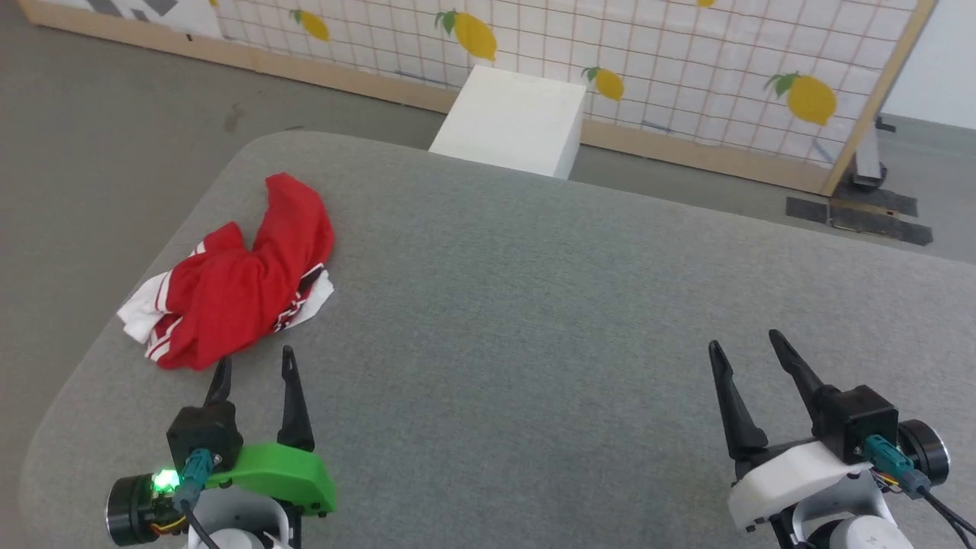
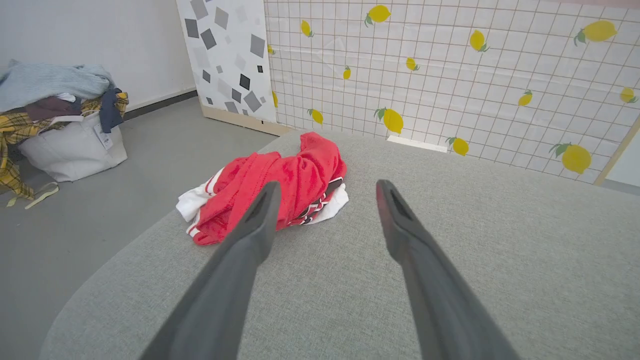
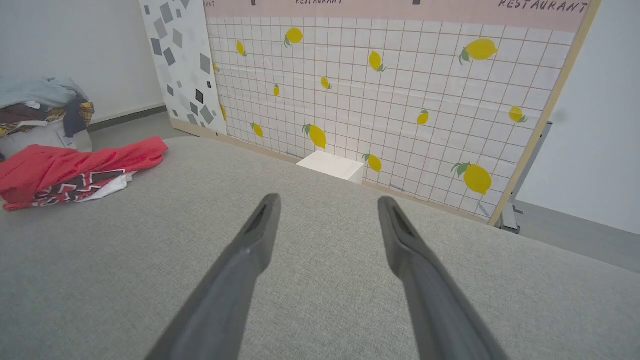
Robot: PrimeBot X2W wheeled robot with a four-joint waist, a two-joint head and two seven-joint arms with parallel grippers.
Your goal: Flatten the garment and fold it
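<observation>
The garment [image 1: 236, 282] lies crumpled in a heap near the left edge of the grey table [image 1: 534, 305], red with white panels and striped trim showing at its lower side. It also appears in the left wrist view as a red garment [image 2: 280, 185] and at the left of the right wrist view as the garment [image 3: 75, 170]. My left gripper [image 1: 255, 362] stands open just in front of the heap, fingertips short of the cloth, nothing between them. Far off at the lower right, my right gripper [image 1: 746, 341] is open and empty over bare table.
A white box [image 1: 511, 122] stands on the floor beyond the table's far edge, before a lemon-patterned panel [image 1: 686, 61]. A laundry basket [image 2: 65, 135] piled with clothes sits on the floor to the left. The table's left edge [image 1: 91, 351] runs close to the garment.
</observation>
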